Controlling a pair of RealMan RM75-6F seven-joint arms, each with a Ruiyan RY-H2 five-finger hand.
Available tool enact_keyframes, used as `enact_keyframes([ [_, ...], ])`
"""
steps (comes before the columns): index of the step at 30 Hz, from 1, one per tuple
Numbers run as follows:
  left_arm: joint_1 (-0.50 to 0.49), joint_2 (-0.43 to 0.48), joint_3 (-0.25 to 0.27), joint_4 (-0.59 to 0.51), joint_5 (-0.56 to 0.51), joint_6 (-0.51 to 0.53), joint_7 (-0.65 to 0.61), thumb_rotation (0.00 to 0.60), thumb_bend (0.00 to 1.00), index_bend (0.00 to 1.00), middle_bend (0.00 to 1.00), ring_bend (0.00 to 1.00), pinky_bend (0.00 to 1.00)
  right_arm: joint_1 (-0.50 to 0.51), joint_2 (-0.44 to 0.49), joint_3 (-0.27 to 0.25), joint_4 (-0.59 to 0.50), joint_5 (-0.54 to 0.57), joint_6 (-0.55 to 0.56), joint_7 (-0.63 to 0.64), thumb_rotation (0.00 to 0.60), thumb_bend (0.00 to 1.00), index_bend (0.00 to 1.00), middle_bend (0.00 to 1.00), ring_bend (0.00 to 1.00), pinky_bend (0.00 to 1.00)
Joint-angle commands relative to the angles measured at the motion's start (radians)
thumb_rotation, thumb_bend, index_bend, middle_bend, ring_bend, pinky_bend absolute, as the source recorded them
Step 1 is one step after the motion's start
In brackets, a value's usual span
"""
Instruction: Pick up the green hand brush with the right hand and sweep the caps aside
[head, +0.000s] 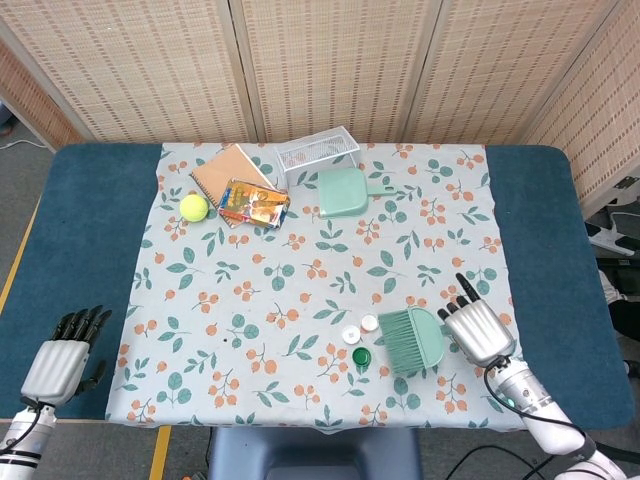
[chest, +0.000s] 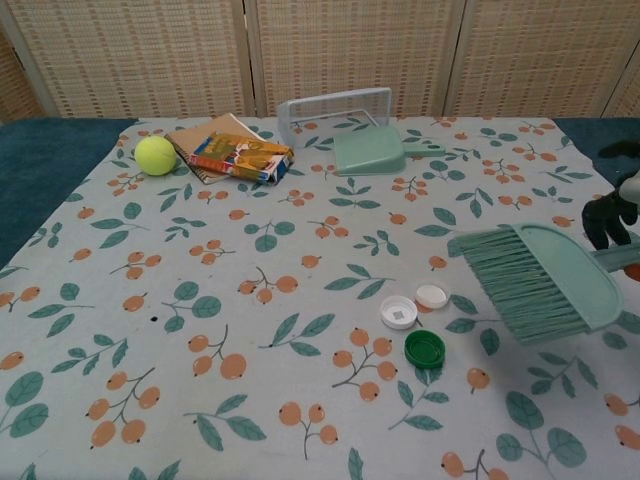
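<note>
You have the green plastic hand brush (chest: 540, 285) lifted off the leaf-and-berry patterned cloth near the tabletop's front right corner, bristles pointing left toward the three bottle caps: a white ring-shaped cap (chest: 398, 312), a smaller white cap (chest: 431, 296) and a dark green cap (chest: 424, 348). Lower the bristle edge until it just brushes the cloth to the right of the caps, keep it roughly level so none slip underneath, then draw it steadily leftward, catching all three in one pass. Your right hand (head: 477, 329) is wrapped around the brush handle, dark fingers curled over it. Your left hand (head: 60, 366) hovers at the front left corner, fingers extended, holding nothing.
</note>
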Motion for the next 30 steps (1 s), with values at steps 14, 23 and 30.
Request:
enact_keyframes([
  [14,-0.004,0.010,0.009,-0.004,0.020,-0.001,-0.026,0.600,0.43,0.00,0.00,0.00,0.08,0.192,-0.192,0.044,-0.297,0.251,-0.018,-0.957,0.600,0.54,0.89,0.77,0.40,0.00],
  [23,0.001,0.017,0.009,0.000,0.021,0.005,-0.040,0.600,0.43,0.00,0.00,0.00,0.08,0.318,-0.400,0.029,-0.262,0.456,0.080,-1.319,0.600,0.54,0.89,0.78,0.40,0.00],
  [30,0.000,0.016,0.010,0.002,0.018,0.002,-0.037,0.600,0.43,0.00,0.00,0.00,0.08,0.375,-0.462,0.004,-0.227,0.550,0.178,-1.425,0.600,0.54,0.89,0.78,0.41,0.00],
])
